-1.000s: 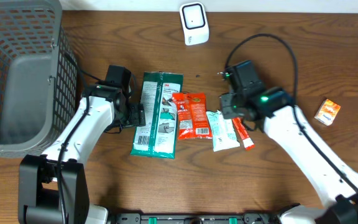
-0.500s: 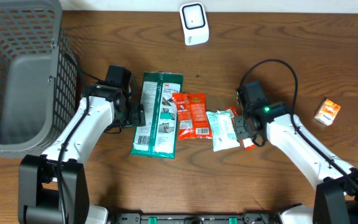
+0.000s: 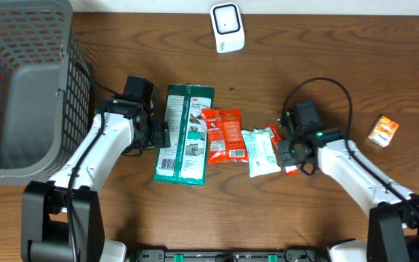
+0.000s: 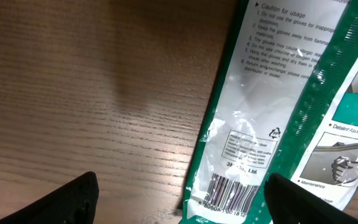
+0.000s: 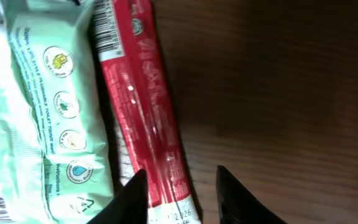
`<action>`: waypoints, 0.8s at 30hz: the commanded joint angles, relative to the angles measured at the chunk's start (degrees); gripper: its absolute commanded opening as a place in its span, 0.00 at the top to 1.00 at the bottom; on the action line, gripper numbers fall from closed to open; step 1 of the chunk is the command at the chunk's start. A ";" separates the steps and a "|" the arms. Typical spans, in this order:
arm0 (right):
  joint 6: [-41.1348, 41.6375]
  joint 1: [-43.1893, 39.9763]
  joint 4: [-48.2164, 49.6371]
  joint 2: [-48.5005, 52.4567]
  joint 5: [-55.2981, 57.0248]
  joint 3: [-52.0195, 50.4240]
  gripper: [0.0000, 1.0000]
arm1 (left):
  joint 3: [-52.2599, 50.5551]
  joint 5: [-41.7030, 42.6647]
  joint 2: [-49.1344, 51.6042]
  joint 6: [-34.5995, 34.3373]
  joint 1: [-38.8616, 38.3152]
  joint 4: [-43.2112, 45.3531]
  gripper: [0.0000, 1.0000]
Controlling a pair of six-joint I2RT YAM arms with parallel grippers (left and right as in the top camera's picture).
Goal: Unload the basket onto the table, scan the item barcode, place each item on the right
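Note:
A green-and-white 3M glove package lies flat mid-table, its barcode facing up at the lower end. My left gripper stands wide open at that package's left edge; in the left wrist view the left gripper spans the barcode corner without touching it. My right gripper hangs low over a thin red stick packet. The right gripper is part open, straddling the stick's end, with bare wood showing beside one finger. A white scanner stands at the back.
An orange-red packet and a pale green wipes pack lie between the two grippers. A grey mesh basket fills the left side. A small orange box sits at the far right.
My right arm has swung toward the front right and come down over the red stick packet. The left arm and all the packets have stayed where they were.

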 commanded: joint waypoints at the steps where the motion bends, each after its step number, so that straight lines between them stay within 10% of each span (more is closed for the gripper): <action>1: -3.98 -3.78 0.09 0.13 -9.38 -0.26 0.71 | 0.24 -0.50 -0.07 -0.17 0.02 -0.15 0.14; 24: -5.49 -4.61 1.55 0.13 -11.32 -1.55 0.77 | 0.24 -0.48 -0.07 -0.17 0.02 -0.15 0.14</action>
